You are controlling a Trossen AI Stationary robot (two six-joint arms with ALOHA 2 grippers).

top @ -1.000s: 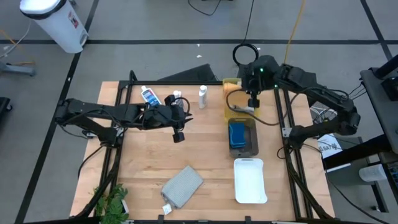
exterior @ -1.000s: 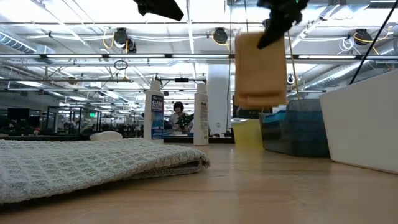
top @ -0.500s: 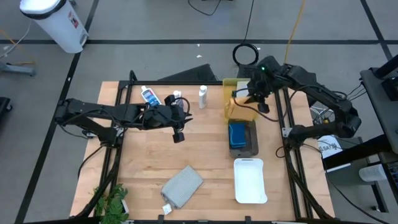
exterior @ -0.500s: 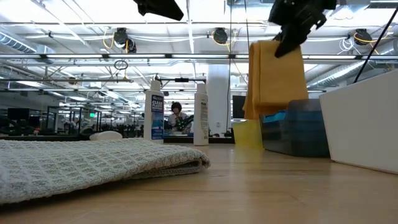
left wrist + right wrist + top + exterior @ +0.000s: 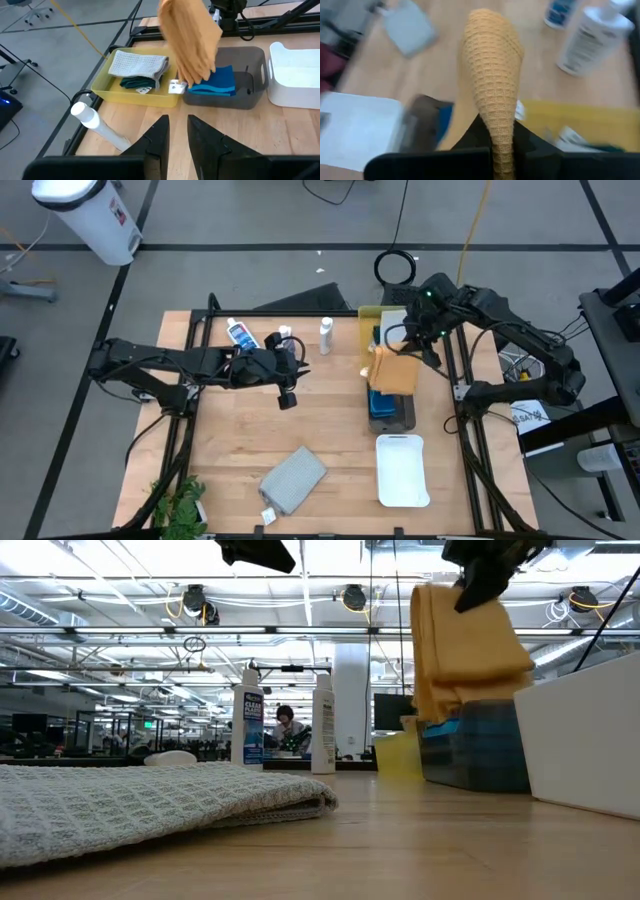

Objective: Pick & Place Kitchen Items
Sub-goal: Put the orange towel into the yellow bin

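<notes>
The right claw (image 5: 424,348) is pressed together on the upper edge of the orange towel (image 5: 393,368) and holds it in the air, so that the cloth hangs down over the border between the yellow tray (image 5: 366,315) and the dark grey tray (image 5: 405,416). In the dark grey tray lie folded blue cloths (image 5: 215,81). The yellow tray contains a folded grey towel (image 5: 138,64) and, just beside it, the dark green cloth (image 5: 134,83). The white tray (image 5: 402,470) stands near the front edge of the tabletop (image 5: 240,442) and seems to hold nothing.

The left claw (image 5: 287,396) waits over the middle of the tabletop, its fingers (image 5: 156,137) almost together and pinching nothing.

Judging from this, the task is partly done. The orange towel still needs a place. A second grey towel (image 5: 294,478) lies loose near the front, and three white bottles (image 5: 326,335) remain at the far edge: at least two upright. The white tray probably waits for them.
</notes>
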